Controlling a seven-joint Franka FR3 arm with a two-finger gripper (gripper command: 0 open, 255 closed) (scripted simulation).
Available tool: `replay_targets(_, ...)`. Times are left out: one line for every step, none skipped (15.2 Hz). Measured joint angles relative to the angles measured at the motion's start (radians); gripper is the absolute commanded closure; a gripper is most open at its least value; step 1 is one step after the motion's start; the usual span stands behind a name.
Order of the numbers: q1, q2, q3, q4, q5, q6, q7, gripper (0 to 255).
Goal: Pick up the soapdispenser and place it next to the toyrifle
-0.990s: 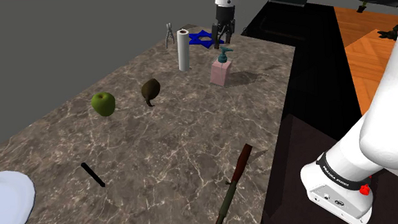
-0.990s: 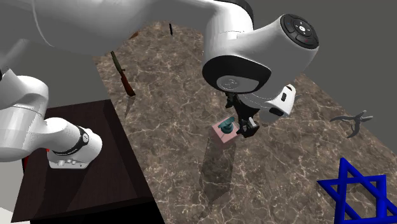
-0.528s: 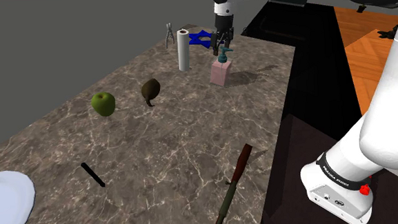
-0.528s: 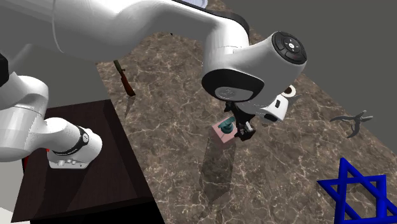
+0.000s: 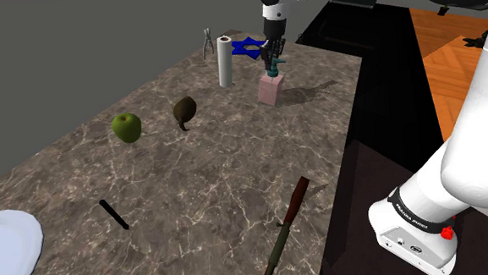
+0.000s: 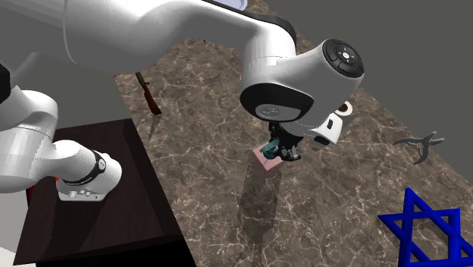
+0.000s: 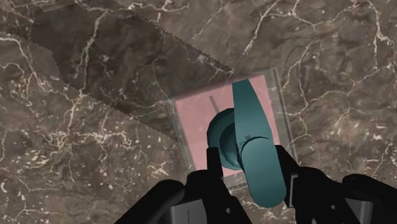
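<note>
Far to the shoulder view's left of the soap dispenser point(image 5: 271, 91), a white plate point(image 5: 8, 246) was cut off by the picture's corner. Closer to the soap dispenser on that side sat a green apple point(image 5: 126, 126) and then an upright white cylinder point(image 5: 225, 61). A blue star point(image 5: 247, 47) lay just beyond the soap dispenser, partly hidden by the end effector point(image 5: 272, 65).

The soap dispenser stood upright on the brown marbled surface point(image 5: 202, 177), its long axis vertical, with a pink square body below and a teal pump on top. The black fingers were behind the pump in the shoulder view, where the spout pointed right. Seen from straight above in the wrist view, the soap dispenser point(image 7: 203, 121) had its spout lying level across the pink top and passing between the fingers point(image 7: 213, 167). The end effector point(image 7: 251, 164) was closed on the pump head, one finger against each side.

In the second exterior view, the white arm point(image 6: 303, 76) hid part of the soap dispenser point(image 6: 264, 161) and of the end effector point(image 6: 282, 152).

The toy rifle point(image 5: 287, 228) lay well apart from the soap dispenser, with its lower end cut off by the shoulder view's bottom edge. The stand point(image 5: 411, 227) was farther right again.

Half a second earlier the fingers had stood apart on either side of the pump. They had since drawn in, and the soap dispenser had kept its spot.
</note>
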Motion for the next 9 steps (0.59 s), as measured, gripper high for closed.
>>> replay_targets(0.000, 0.000, 0.000, 0.000, 0.000, 0.000, 0.000, 255)
replay_targets(0.000, -0.001, 0.000, 0.000, 0.000, 0.000, 0.000, 255)
replay_targets(0.000, -0.001, 0.000, 0.000, 0.000, 0.000, 0.000, 255)
replay_targets(0.000, -0.001, 0.000, 0.000, 0.000, 0.000, 0.000, 255)
replay_targets(0.000, 0.000, 0.000, 0.001, 0.000, 0.000, 0.000, 255)
replay_targets(0.000, 0.000, 0.000, 0.001, 0.000, 0.000, 0.000, 255)
replay_targets(-0.001, 0.000, 0.000, 0.001, 0.000, 0.000, 0.000, 255)
replay_targets(0.000, 0.000, 0.000, 0.001, 0.000, 0.000, 0.000, 255)
replay_targets(0.000, -0.002, -0.001, 0.004, -0.001, -0.006, 0.000, 255)
